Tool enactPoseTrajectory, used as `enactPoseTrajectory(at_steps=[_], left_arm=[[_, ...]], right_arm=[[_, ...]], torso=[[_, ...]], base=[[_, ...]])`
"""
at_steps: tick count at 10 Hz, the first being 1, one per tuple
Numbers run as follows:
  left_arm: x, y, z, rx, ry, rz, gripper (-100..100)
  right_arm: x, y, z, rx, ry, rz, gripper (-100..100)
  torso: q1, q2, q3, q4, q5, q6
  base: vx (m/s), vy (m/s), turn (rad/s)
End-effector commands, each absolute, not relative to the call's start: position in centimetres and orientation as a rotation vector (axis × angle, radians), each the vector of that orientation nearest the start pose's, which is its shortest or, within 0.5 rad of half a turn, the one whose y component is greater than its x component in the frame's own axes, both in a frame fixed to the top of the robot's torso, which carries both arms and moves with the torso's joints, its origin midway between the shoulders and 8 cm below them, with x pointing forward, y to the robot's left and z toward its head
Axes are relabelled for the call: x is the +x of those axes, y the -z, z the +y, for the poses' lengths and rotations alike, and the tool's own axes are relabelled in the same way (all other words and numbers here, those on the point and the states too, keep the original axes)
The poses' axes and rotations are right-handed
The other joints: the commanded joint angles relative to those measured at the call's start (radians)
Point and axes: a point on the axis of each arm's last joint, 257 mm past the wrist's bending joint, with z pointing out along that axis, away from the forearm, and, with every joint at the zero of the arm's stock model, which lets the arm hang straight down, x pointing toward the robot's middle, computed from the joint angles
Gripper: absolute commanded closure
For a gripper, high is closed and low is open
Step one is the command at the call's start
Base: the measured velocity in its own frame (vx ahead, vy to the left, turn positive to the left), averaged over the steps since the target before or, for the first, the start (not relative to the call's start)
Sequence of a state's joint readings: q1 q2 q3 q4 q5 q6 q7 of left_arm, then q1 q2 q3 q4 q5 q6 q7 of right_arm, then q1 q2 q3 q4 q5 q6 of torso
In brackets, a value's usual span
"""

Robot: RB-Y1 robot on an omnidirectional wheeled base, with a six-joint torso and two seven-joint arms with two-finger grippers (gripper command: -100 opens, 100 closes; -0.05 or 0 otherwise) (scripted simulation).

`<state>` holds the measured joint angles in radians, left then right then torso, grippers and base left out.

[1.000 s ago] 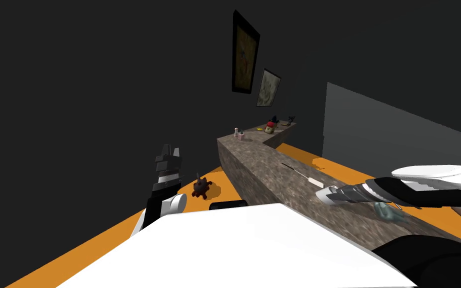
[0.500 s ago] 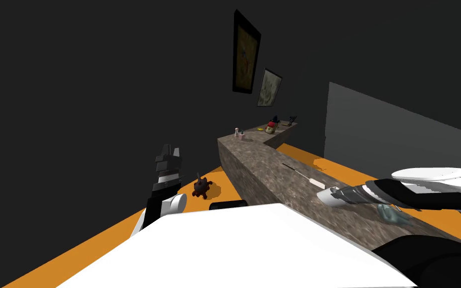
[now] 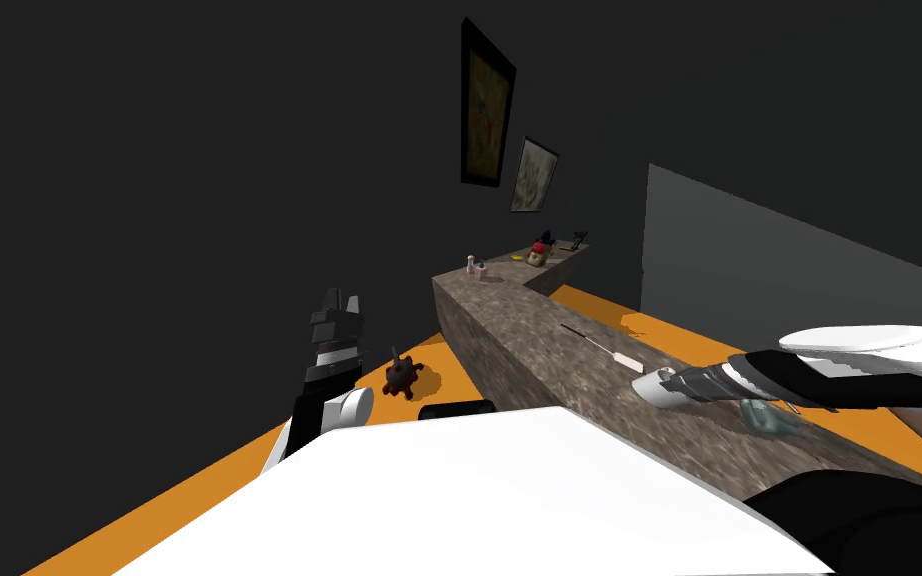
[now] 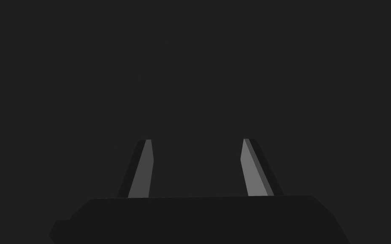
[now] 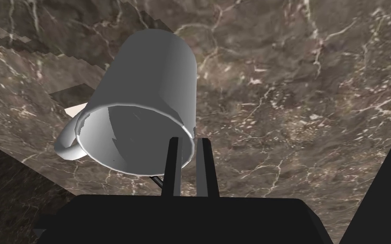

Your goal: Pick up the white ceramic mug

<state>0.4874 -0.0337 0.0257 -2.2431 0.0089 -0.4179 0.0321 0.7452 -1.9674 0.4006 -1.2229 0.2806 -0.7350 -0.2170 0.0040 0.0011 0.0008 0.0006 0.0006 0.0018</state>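
The white mug (image 5: 143,97) is over the brown marbled counter (image 5: 296,84), its open mouth turned toward my right hand and its handle on the side away from the fingers. My right gripper (image 5: 188,140) is shut on the mug's rim, one finger inside the wall and one outside. In the head view the mug (image 3: 652,388) sits at the tip of my right gripper (image 3: 671,380), on the counter's near stretch (image 3: 529,350). Whether it still touches the counter I cannot tell. My left gripper (image 4: 196,140) is open and holds nothing; it is raised to the left of the counter (image 3: 339,303).
A thin knife with a white handle (image 3: 599,347) lies on the counter just beyond the mug. A teal object (image 3: 769,420) lies under my right forearm. A dark figurine (image 3: 401,373) stands on the orange floor. Small items (image 3: 476,267) stand at the counter's far end.
My right gripper's fingers have shut on the mug's rim. The hand and the mug have hardly moved. My left arm has not moved.
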Motion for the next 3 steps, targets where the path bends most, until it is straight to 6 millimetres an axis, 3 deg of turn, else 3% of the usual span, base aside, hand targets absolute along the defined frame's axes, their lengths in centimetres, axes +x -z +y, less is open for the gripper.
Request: enactPoseTrajectory(at_steps=[1,2,3], left_arm=[[36.24,0.41,29.56,-0.787,1.290,0.637,0],[36.24,0.41,29.56,-0.786,1.290,0.637,0],[36.25,0.41,29.56,-0.786,1.290,0.637,0]], right_arm=[[18.06,23.85,-66.81,-0.282,0.034,2.933,100],[17.56,24.09,-67.00,-0.270,0.036,2.933,100],[17.58,24.03,-66.97,-0.273,0.035,2.933,0]], torso=[[0.000,0.000,0.000,0.000,0.000,0.000],[0.000,0.000,0.000,0.000,0.000,0.000],[0.000,0.000,0.000,0.000,0.000,-0.001]], base=[[-0.010,0.009,-0.109],[-0.005,0.003,-0.021],[0.000,0.000,0.000]])
